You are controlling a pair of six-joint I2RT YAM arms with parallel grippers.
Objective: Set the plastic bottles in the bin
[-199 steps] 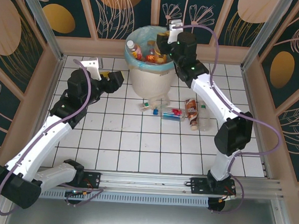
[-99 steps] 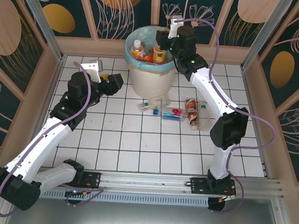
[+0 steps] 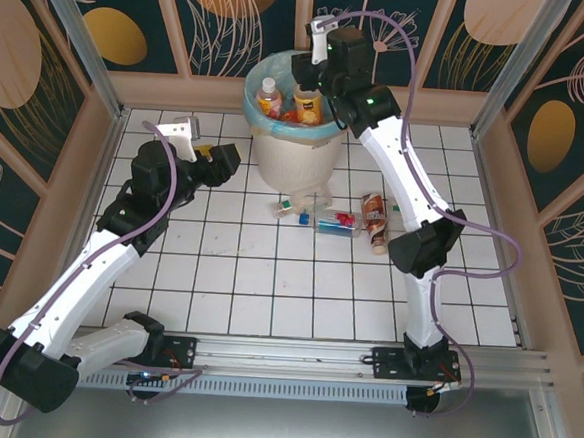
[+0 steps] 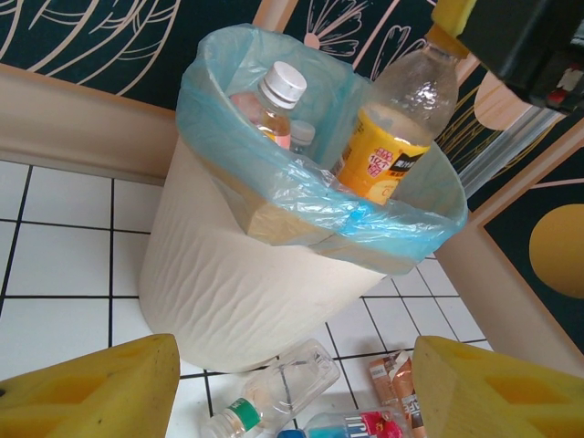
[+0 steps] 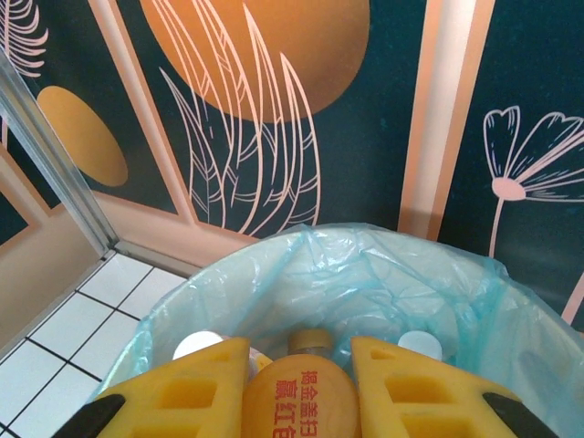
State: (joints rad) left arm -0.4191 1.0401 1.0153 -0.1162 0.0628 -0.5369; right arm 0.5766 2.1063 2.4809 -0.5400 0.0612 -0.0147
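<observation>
Right gripper (image 3: 317, 80) (image 5: 297, 383): clenched on the orange-label bottle (image 3: 307, 105) (image 4: 379, 155) (image 5: 297, 406), with its yellow fingers (image 5: 196, 388) on either side of the cap, above the mouth of the bin.
Orange-label bottle: the long axis is steeply tilted, close to upright. The neck end is up at the gripper and the base end is down inside the bin's mouth, hidden behind the bag's rim in the left wrist view.
Bin (image 3: 288, 159) (image 4: 228, 265) (image 5: 383, 265): upright at the far edge of the tiled floor (image 3: 248, 276), lined with a blue bag (image 4: 301, 205).
White-capped bottle (image 3: 268, 97) (image 4: 274, 96): inside the bin on its left side, standing with the cap up.
Left gripper (image 3: 221, 159) (image 4: 292, 383): released, its fingers (image 4: 100, 392) spread wide with nothing between them, well above the floor to the left of the bin.
Green-capped bottle (image 3: 291, 205) (image 4: 274, 392): on its side just beside the bin's foot, base toward the bin, cap pointing away from it.
Red-label bottle (image 3: 338, 222): on its side near the bin, long axis running left to right.
Brown bottle (image 3: 374, 223) (image 4: 392, 383): on its side just right of the red-label bottle, long axis running roughly near to far.
</observation>
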